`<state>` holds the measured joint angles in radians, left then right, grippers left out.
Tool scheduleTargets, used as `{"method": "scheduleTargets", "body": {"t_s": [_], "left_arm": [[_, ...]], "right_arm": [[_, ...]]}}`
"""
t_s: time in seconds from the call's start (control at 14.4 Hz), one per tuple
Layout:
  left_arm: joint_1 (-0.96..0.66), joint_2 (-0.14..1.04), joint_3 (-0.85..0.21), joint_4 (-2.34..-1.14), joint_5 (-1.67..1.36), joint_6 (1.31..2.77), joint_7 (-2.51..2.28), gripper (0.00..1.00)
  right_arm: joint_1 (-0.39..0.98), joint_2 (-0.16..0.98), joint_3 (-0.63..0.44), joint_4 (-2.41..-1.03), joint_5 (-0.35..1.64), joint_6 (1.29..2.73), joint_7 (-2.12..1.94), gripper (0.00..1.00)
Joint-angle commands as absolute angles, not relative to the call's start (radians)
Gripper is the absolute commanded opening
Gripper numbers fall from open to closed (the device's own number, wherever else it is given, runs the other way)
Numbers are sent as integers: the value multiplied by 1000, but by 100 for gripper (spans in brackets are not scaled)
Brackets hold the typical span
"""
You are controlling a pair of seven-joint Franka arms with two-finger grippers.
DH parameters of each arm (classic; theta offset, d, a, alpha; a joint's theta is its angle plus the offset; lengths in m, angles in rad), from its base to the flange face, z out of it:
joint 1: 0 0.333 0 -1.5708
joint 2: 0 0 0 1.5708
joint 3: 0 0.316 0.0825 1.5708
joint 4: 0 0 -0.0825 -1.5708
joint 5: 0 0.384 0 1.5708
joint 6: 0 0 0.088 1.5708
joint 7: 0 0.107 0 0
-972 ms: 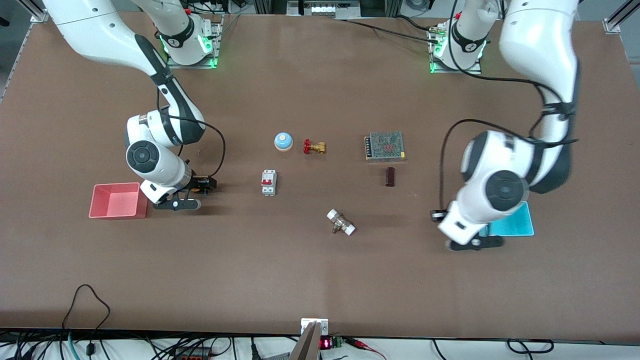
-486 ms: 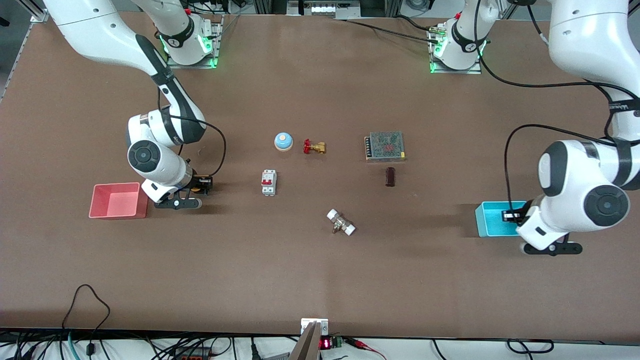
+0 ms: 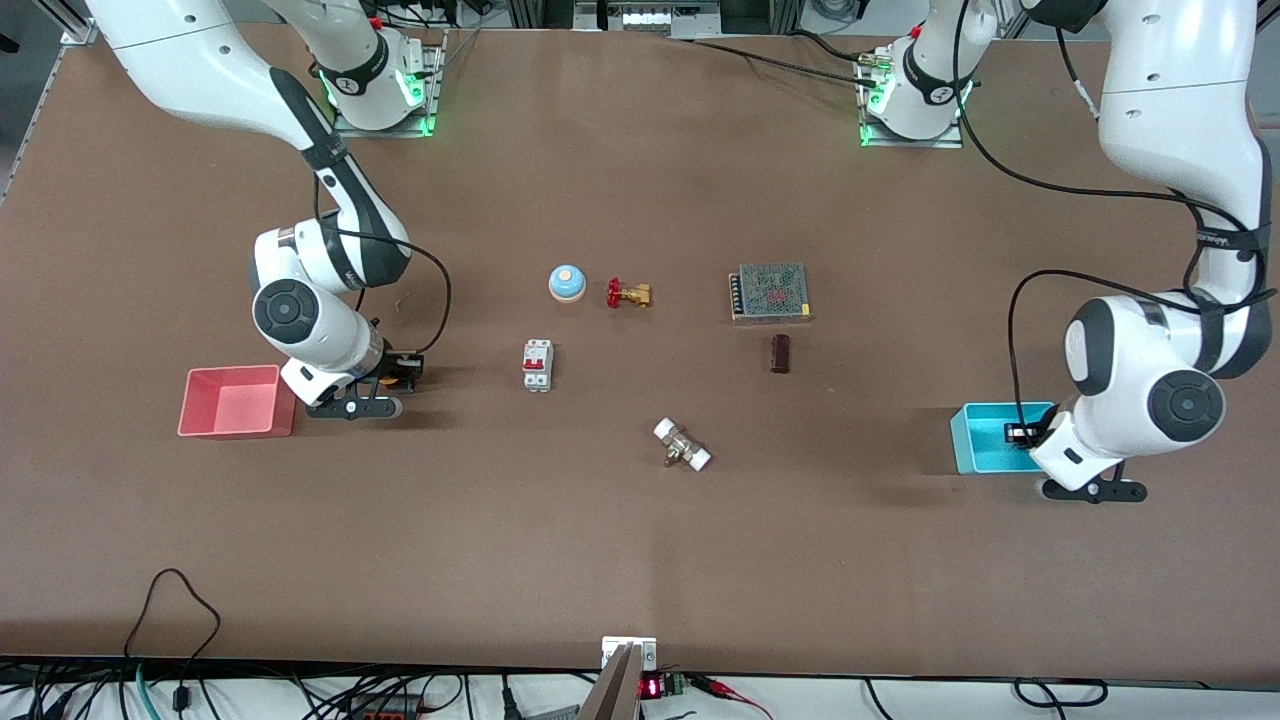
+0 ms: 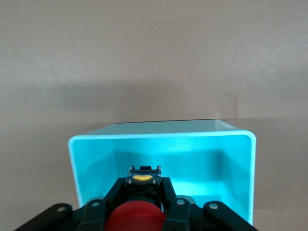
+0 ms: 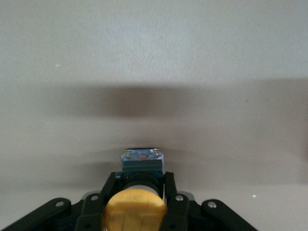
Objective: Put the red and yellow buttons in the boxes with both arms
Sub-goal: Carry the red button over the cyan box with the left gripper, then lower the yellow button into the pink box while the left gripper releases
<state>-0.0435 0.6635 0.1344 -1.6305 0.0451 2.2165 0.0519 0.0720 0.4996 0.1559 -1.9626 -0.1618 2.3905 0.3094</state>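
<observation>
My left gripper is shut on the red button, its black base between the fingers. It hangs over the open cyan bin, whose rim fills the left wrist view. My right gripper is shut on the orange-yellow button, seen as a small orange spot in the front view. It is low over bare table beside the pink-red bin, on the side toward the table's middle. That bin looks empty.
Around the table's middle lie a blue dome bell, a brass valve with red handle, a white circuit breaker, a metal mesh power supply, a dark brown block and a metal fitting with white ends.
My left arm swung toward its own end of the table, carrying its gripper from beside the cyan bin to over it. My right arm has barely moved.
</observation>
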Motion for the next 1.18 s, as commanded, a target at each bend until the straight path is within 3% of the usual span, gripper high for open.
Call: {"method": "scheduleTargets", "body": {"t_s": [0.0, 0.21, 0.28, 0.42, 0.76, 1.11], "left_arm": [[-32, 637, 118, -1710, 43, 2301, 75, 21], [-32, 641, 114, -1713, 26, 2310, 75, 25], [-32, 643, 112, -1713, 20, 2310, 77, 35], [-34, 643, 112, -1710, 17, 2310, 77, 100], [-34, 606, 112, -1701, 17, 2286, 75, 100], [-49, 483, 107, -1603, 20, 2074, 74, 100]], "right_arm": [[29, 434, 163, -1953, -173, 2372, 301, 6], [-14, 368, 163, -1928, -172, 2292, 232, 6], [-40, 345, 163, -1915, -172, 2248, 180, 6], [-87, 299, 155, -1913, -166, 2206, 54, 6], [-169, 285, 94, -1914, -164, 2181, -130, 6], [-201, 371, 81, -1916, -167, 2299, -158, 7]]}}
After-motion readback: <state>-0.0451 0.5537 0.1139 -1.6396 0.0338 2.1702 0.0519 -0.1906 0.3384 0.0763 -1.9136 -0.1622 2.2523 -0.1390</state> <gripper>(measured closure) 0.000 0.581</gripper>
